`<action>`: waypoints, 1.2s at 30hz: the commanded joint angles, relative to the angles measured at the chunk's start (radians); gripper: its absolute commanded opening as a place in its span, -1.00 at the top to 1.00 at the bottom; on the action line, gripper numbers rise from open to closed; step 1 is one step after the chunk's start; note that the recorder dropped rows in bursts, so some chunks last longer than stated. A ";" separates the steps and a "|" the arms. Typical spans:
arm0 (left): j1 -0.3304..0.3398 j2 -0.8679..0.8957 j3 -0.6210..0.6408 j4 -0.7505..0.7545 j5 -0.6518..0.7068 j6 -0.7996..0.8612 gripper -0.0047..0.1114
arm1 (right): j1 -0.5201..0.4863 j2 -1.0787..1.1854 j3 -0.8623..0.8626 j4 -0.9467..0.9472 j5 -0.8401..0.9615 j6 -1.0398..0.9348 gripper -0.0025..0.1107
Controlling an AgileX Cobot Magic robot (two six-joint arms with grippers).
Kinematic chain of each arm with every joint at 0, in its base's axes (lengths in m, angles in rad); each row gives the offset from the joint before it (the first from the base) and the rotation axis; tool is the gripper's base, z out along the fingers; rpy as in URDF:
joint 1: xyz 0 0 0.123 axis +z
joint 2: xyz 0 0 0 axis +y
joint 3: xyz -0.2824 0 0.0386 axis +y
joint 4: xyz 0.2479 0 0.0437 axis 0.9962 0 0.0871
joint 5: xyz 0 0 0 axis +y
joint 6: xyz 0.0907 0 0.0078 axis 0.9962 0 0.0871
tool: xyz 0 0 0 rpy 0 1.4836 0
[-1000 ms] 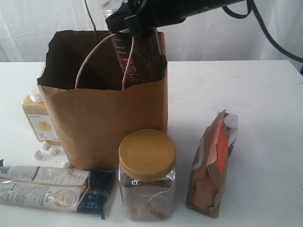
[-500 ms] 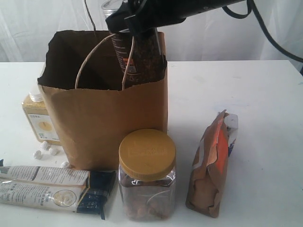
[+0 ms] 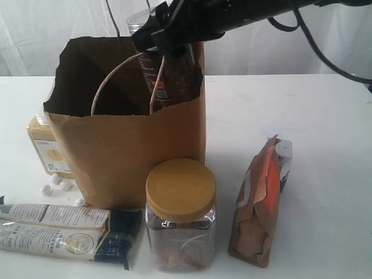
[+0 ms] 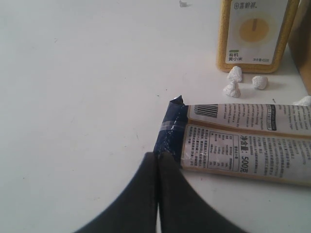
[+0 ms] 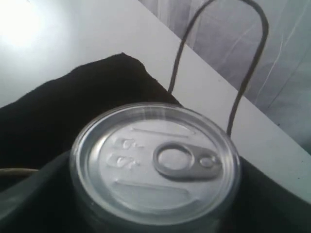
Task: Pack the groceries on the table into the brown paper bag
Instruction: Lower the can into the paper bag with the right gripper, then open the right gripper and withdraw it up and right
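White table (image 3: 314, 116), pale curtain (image 3: 52, 23) behind; right gripper (image 3: 166, 45) clasping can (image 3: 173, 78) over bag (image 3: 128, 154); left gripper (image 4: 158, 159) closed

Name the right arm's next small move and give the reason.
Probably lower the can deeper into the brown paper bag before letting go: the right gripper holds it in the bag's mouth, its silver top above the rim.
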 commanded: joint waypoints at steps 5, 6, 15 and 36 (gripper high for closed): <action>0.002 -0.005 0.000 -0.007 -0.001 0.002 0.92 | 0.000 0.013 -0.012 0.019 -0.061 0.013 0.01; 0.002 -0.005 0.000 -0.007 -0.001 0.002 0.92 | 0.000 0.013 -0.012 0.019 -0.069 0.013 -0.03; 0.002 -0.005 0.000 -0.007 -0.001 0.002 0.92 | 0.000 0.018 -0.012 0.022 -0.082 0.043 -0.40; 0.002 -0.005 0.000 -0.007 -0.001 0.002 0.92 | 0.000 -0.001 -0.012 0.022 -0.074 0.143 -0.50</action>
